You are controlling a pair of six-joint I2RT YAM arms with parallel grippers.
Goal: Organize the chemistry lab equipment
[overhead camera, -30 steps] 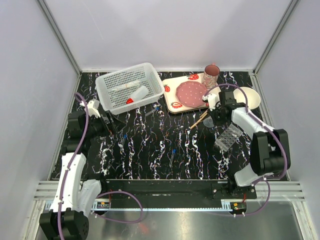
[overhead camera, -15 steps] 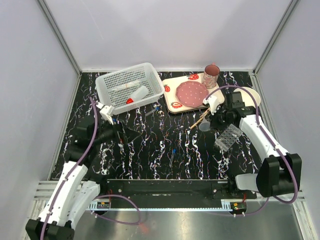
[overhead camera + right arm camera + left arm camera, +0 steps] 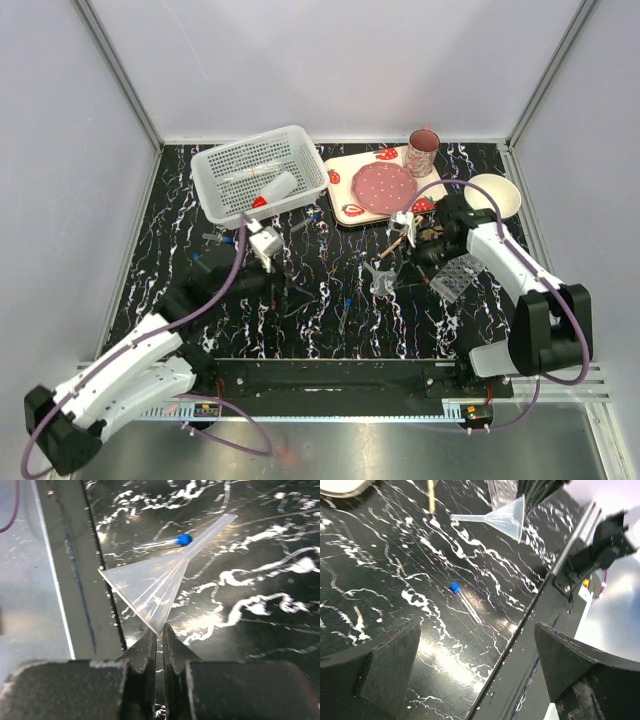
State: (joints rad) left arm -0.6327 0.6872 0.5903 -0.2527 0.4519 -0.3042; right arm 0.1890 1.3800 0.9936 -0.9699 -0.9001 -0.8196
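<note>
My right gripper (image 3: 404,274) (image 3: 159,630) is shut on the rim of a clear plastic funnel (image 3: 383,276) (image 3: 152,589) and holds it just above the table's middle, spout pointing left. A tiny blue-capped vial (image 3: 348,300) (image 3: 184,539) lies beyond the spout. My left gripper (image 3: 290,291) (image 3: 476,626) is open and empty, low over the table left of that vial (image 3: 455,586); the funnel also shows in the left wrist view (image 3: 506,517). The clear grid tube rack (image 3: 458,275) lies under my right arm. The wooden-handled tool (image 3: 400,238) lies by the tray.
A white mesh basket (image 3: 300,150) at the back left holds the white squeeze bottle with red cap (image 3: 273,189) and clear tubes. The strawberry-print tray (image 3: 340,172) with pink plate, the mug (image 3: 422,152) and a round white bowl (image 3: 495,195) stand at the back right.
My left arm has swung from the table's left edge to its middle, gripper open. My right gripper has carried the funnel from beside the wooden tool leftward and nearer the front.
</note>
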